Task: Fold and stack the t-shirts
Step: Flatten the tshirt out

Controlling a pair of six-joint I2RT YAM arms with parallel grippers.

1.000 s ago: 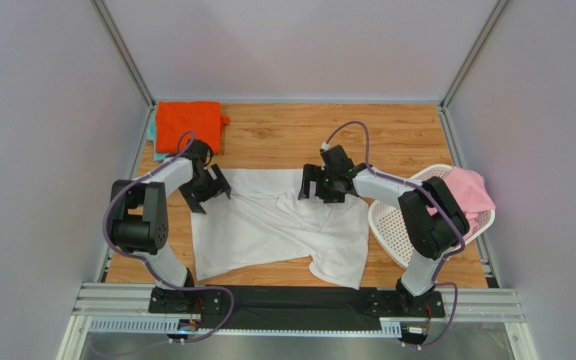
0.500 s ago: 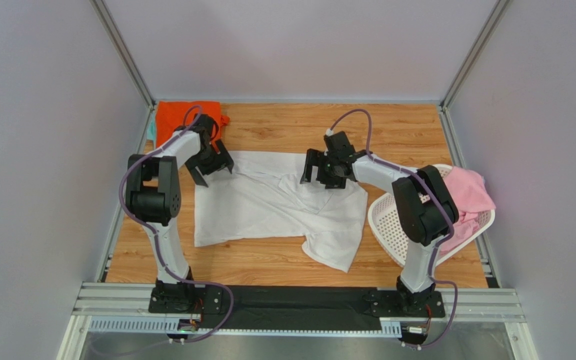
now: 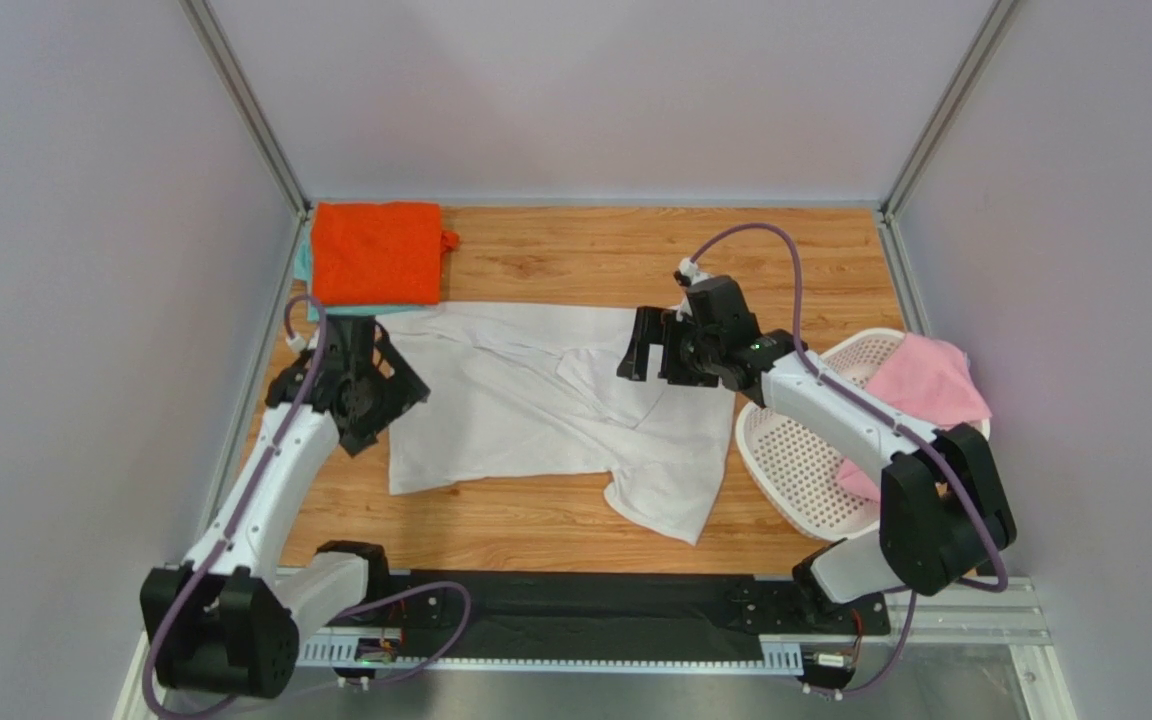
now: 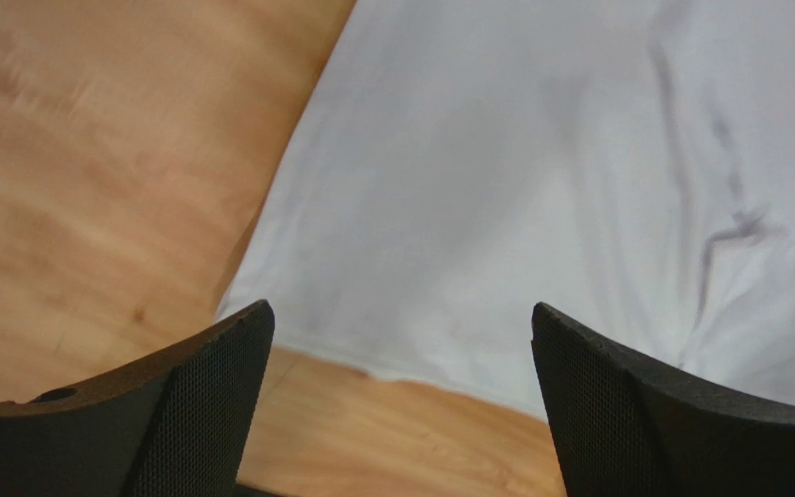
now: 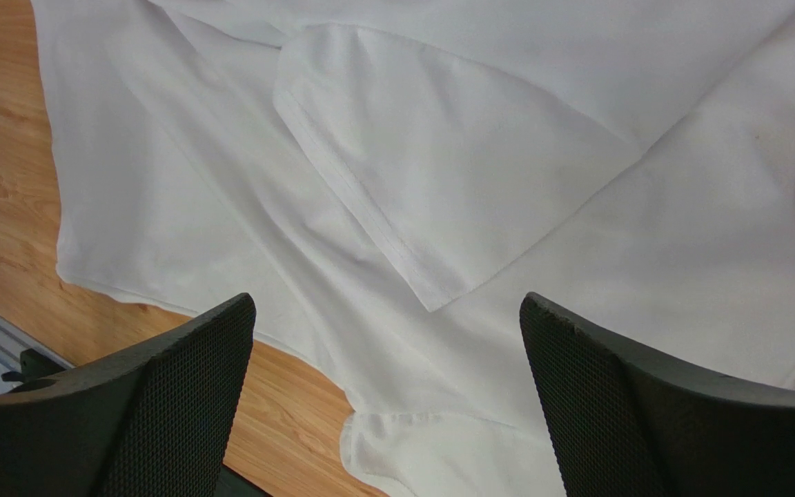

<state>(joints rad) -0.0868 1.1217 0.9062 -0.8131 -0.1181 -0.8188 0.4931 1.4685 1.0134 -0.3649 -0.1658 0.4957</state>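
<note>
My left gripper [image 4: 396, 329] and right gripper [image 5: 386, 308] hang wide open, empty, over the white tee [image 3: 537, 420], spread mid-table, partly folded. The orange tee [image 3: 375, 251] lies folded far left; the pink tee [image 3: 934, 378] sits in the basket [image 3: 796, 450]. Much remains, I judge.

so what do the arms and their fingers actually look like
The left arm and right arm have white links with chunky black joints, and a purple cable loops along each. The left gripper and right gripper are black; their fingers are broad tapered pads with a fine mesh texture.
</note>
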